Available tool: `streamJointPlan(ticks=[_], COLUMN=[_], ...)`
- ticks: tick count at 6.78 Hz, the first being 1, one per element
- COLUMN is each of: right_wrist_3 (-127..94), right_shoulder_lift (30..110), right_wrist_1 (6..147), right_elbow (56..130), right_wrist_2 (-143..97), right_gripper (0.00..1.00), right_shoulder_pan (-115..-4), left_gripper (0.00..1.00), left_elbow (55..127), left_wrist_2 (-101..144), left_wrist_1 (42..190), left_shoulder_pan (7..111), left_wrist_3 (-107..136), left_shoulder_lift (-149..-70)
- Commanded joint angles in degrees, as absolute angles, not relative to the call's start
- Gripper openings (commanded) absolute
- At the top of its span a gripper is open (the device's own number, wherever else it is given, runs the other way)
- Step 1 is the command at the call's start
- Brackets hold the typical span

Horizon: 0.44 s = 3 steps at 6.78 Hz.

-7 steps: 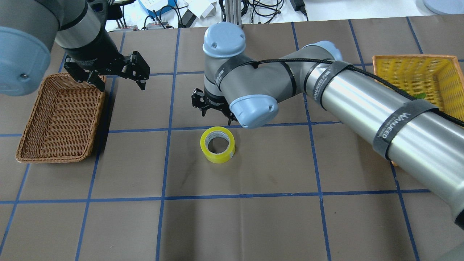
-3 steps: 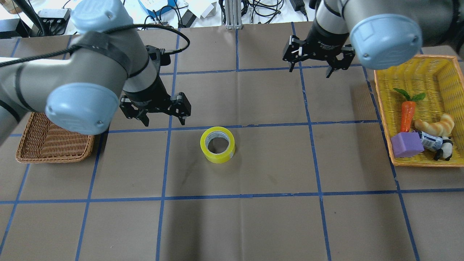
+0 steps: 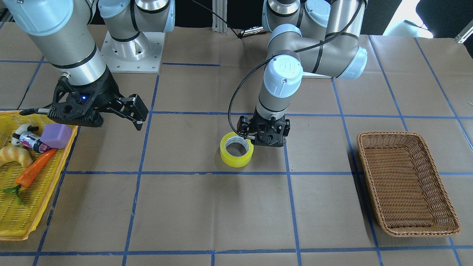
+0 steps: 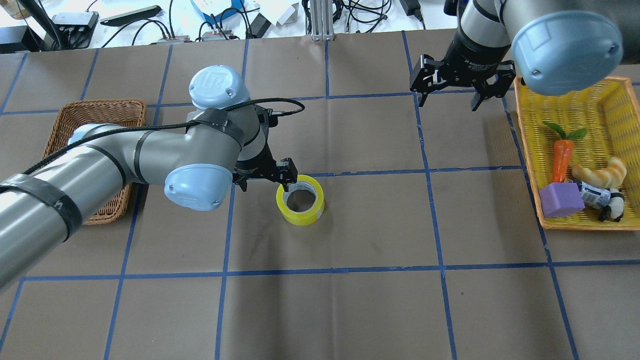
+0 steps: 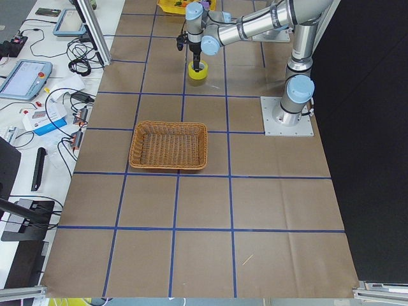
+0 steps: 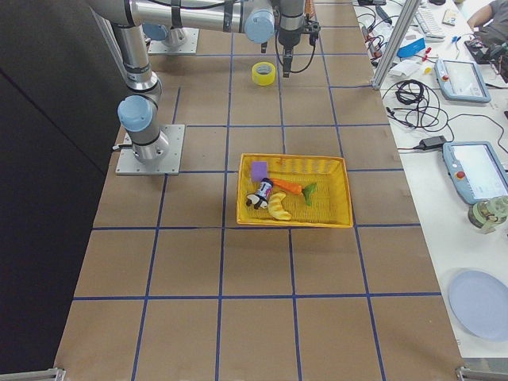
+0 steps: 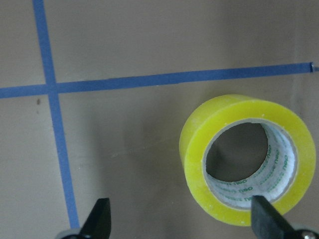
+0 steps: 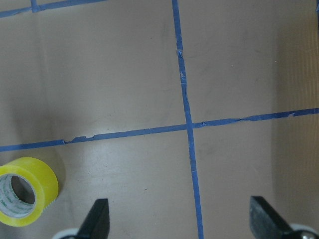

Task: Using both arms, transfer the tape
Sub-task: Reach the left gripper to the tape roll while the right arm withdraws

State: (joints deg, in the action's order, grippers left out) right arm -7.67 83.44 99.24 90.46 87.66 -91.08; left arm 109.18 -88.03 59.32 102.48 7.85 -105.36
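Note:
The yellow tape roll (image 4: 300,200) lies flat on the brown table, white core up; it also shows in the front view (image 3: 237,150) and both wrist views (image 7: 246,159) (image 8: 25,191). My left gripper (image 4: 265,181) (image 3: 263,140) is open and low, just to the left of the roll. In the left wrist view one fingertip (image 7: 264,216) is over the roll's rim and the other is over bare table. My right gripper (image 4: 446,102) (image 3: 116,114) is open and empty, raised at the back right, far from the tape.
A brown wicker basket (image 4: 100,104) (image 3: 384,135) stands on the left, partly under my left arm. A yellow basket (image 4: 615,95) (image 3: 22,221) on the right holds a carrot (image 4: 561,159), a croissant, a purple block and other toys. Blue tape lines grid the table.
My left arm has swung in from the wicker basket and come down beside the tape. My right arm has pulled back from the middle to the back right. The tape has not moved.

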Motion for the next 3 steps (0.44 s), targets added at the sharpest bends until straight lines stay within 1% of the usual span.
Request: streamJointPlan(ticks=[1, 2, 3], right_wrist_3=[-6.34, -5.81, -5.28], right_shoulder_lift=[83.58, 84.11, 84.37], right_wrist_1=[99.05, 98.36, 97.22], right_elbow=[91.23, 91.14, 91.06], right_wrist_2=[90.76, 90.88, 90.44], right_gripper=[1.00, 1.00, 1.00], right_shoulder_pan=[-91.05, -91.23, -91.40], left_gripper=[1.00, 0.86, 0.46], left_elbow=[109.16, 109.16, 109.16], left_wrist_2=[-87.89, -87.80, -88.32], left_wrist_1=[55.92, 55.20, 54.85], left_shoulder_pan=[104.33, 104.59, 104.85], left_wrist_3=[7.30, 7.12, 4.33], left_shoulder_lift=[-110.29, -111.96, -112.58])
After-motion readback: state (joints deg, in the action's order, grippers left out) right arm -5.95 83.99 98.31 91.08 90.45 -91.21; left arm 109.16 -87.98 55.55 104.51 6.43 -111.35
